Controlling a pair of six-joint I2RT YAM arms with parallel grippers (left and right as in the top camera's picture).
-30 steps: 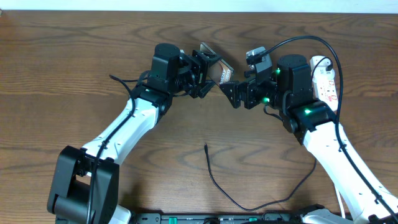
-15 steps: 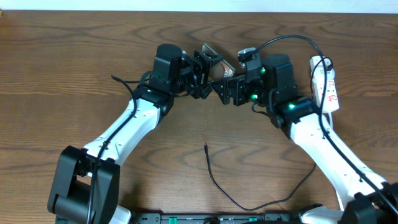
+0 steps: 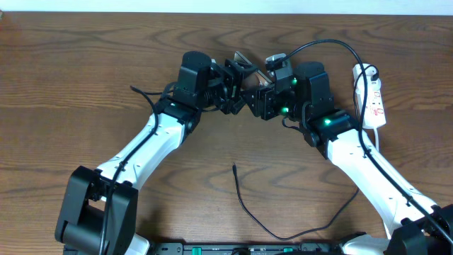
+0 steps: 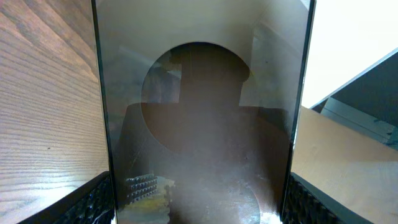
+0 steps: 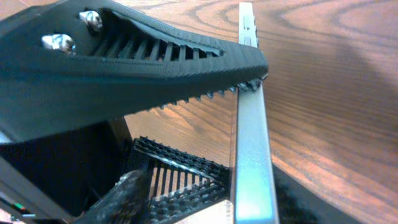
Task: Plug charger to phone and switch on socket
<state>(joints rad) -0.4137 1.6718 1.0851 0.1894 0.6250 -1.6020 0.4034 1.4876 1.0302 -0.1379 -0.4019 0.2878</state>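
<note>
legible text: none | socket (image 3: 373, 95): red marks unreadable | phone (image 4: 199, 124): no print readable

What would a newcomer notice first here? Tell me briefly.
The left gripper and right gripper meet at the far centre of the brown wooden table, around a flat dark brown-grey phone tilted between them. The thin black charger cable lies loose near the front edge, and the narrow white power strip sits at far right.

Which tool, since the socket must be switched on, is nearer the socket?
Right. The right tool is at the phone, left of the socket. The left tool is farther left, on the phone's other side.
</note>
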